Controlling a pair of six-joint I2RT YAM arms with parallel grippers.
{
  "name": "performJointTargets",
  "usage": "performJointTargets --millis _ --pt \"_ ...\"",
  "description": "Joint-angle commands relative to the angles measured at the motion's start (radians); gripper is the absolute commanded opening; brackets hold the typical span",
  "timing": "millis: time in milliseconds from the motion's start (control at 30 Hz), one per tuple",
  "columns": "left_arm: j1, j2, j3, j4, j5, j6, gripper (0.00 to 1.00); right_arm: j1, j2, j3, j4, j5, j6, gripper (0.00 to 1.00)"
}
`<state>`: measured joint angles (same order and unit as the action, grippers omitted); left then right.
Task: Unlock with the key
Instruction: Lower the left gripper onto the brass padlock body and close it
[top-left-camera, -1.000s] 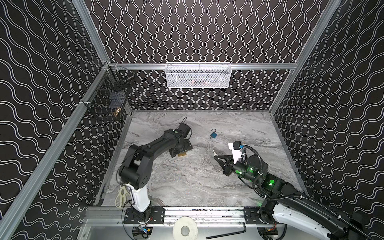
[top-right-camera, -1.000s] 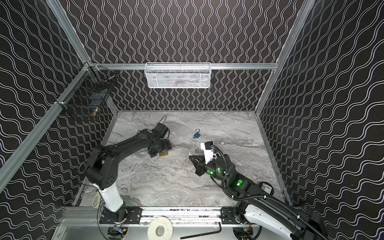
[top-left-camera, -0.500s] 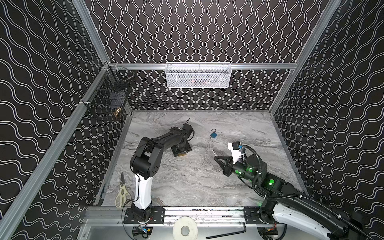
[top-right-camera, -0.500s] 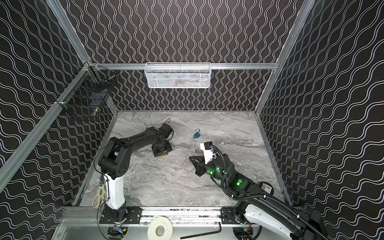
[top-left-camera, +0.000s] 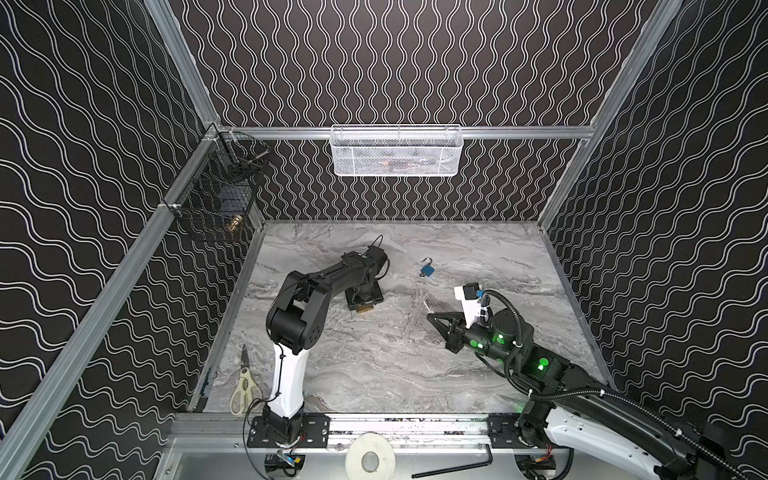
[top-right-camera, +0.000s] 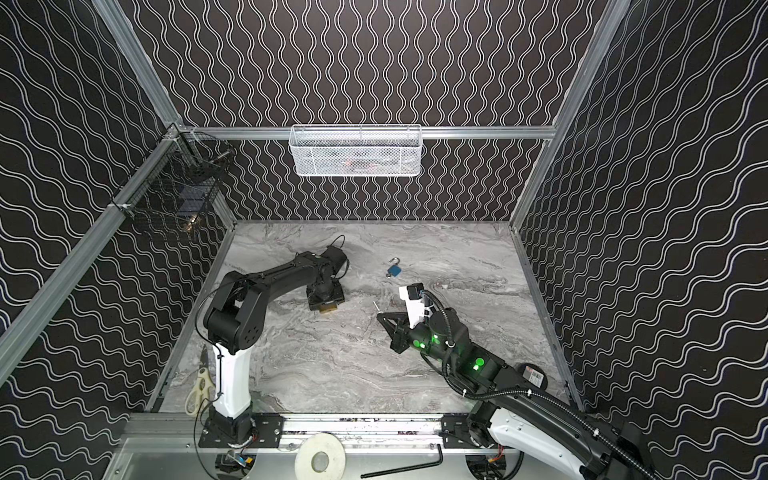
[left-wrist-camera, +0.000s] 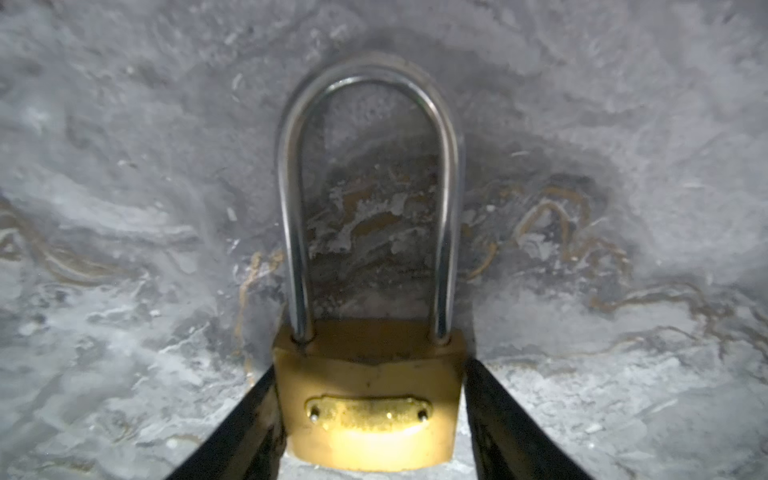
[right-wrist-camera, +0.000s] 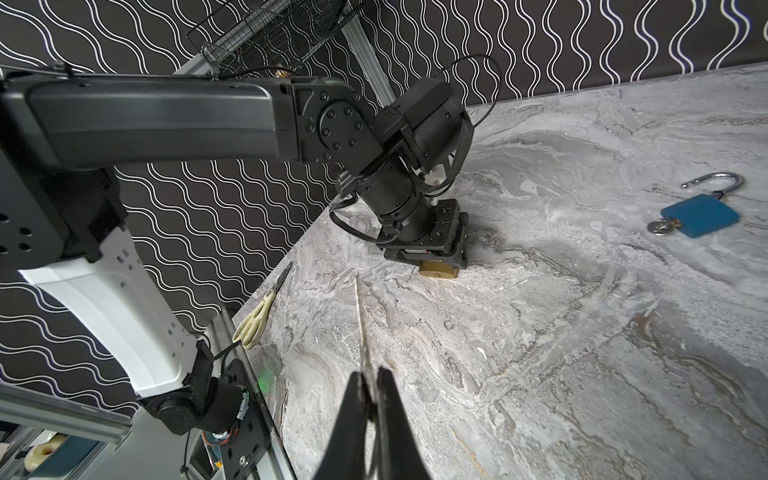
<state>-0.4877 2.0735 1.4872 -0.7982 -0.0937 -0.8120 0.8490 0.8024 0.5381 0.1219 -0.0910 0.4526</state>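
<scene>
A brass padlock (left-wrist-camera: 368, 399) with a tall steel shackle (left-wrist-camera: 370, 199) lies flat on the marble table (top-left-camera: 374, 365). My left gripper (left-wrist-camera: 370, 370) points down over it, its black fingers (left-wrist-camera: 249, 419) pressed against both sides of the brass body. In both top views only the lock's bottom edge (top-left-camera: 365, 308) (top-right-camera: 328, 308) shows under the left gripper (top-left-camera: 364, 297) (top-right-camera: 325, 297). My right gripper (right-wrist-camera: 370, 374) hovers to the right, shut on a thin silver key (right-wrist-camera: 360, 320) whose blade points toward the brass padlock (right-wrist-camera: 438, 272). The key (top-left-camera: 426, 305) juts from the right gripper (top-left-camera: 430, 318).
A blue padlock (top-left-camera: 427, 270) (right-wrist-camera: 700, 216) with its shackle swung open lies farther back. Scissors (top-left-camera: 243, 386) rest by the left wall near the left arm's base. A white mesh basket (top-left-camera: 397, 151) and a black wire basket (top-left-camera: 220, 199) hang on the walls.
The left arm's elbow has swung up and toward the middle while its gripper stayed over the brass padlock and its jaws narrowed onto the body. The right arm has not moved.
</scene>
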Motion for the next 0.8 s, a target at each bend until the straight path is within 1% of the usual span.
performJointTargets --millis 0,100,167,233,300,400,500,667,767 --pt "0.007 0.02 -0.013 -0.004 0.028 0.012 0.68 0.001 0.002 0.005 0.001 -0.001 -0.002 0.0" --pt "0.01 0.028 -0.023 -0.016 0.044 -0.007 0.67 0.001 0.013 0.015 -0.008 -0.01 -0.007 0.0" --pt "0.01 0.033 -0.024 -0.034 0.05 -0.009 0.65 0.001 0.016 0.019 -0.004 -0.014 -0.008 0.0" --pt "0.01 0.046 -0.018 -0.062 0.051 -0.002 0.59 0.001 0.015 0.016 0.006 -0.017 -0.005 0.0" --pt "0.014 0.069 -0.002 -0.098 0.058 0.011 0.58 0.001 0.014 0.012 0.016 -0.018 -0.003 0.0" --pt "0.014 0.127 0.069 -0.191 0.05 0.051 0.59 0.001 0.001 0.001 0.027 -0.018 0.003 0.0" --pt "0.013 0.161 0.097 -0.233 0.045 0.065 0.6 0.001 -0.025 -0.024 0.045 -0.009 0.013 0.0" --pt "0.013 0.182 0.071 -0.239 0.044 0.045 0.64 0.001 -0.069 -0.031 0.006 -0.006 -0.001 0.0" --pt "0.012 0.172 0.033 -0.209 0.037 0.025 0.68 0.001 -0.103 -0.032 -0.022 0.016 -0.016 0.0"
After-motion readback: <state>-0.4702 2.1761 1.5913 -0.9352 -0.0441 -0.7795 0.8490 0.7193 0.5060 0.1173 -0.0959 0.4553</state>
